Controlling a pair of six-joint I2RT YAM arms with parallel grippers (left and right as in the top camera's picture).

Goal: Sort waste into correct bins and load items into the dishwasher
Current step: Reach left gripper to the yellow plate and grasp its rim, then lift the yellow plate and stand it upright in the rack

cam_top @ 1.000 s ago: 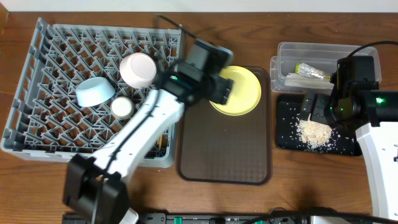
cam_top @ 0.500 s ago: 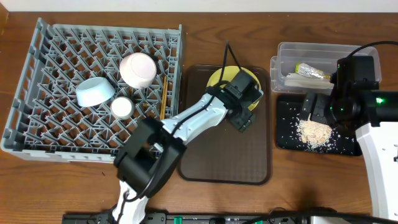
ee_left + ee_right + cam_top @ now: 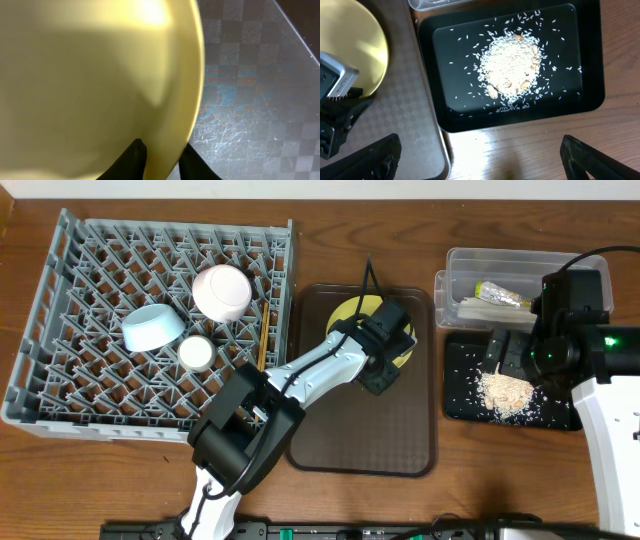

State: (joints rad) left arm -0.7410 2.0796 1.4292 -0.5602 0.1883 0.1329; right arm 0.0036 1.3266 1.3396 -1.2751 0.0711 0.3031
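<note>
The left gripper has shifted slightly, the yellow plate's rim between the closing jaws. The right gripper stays spread wide, rice pile ahead

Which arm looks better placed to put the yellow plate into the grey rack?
Left. Its gripper has the plate's rim between its fingers, and the rack lies on its side. The right gripper hangs open at the black tray, farther from both.

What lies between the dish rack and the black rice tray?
The brown tray, bearing the yellow plate whose rim the left gripper is closing on; the overhead view shows this.
</note>
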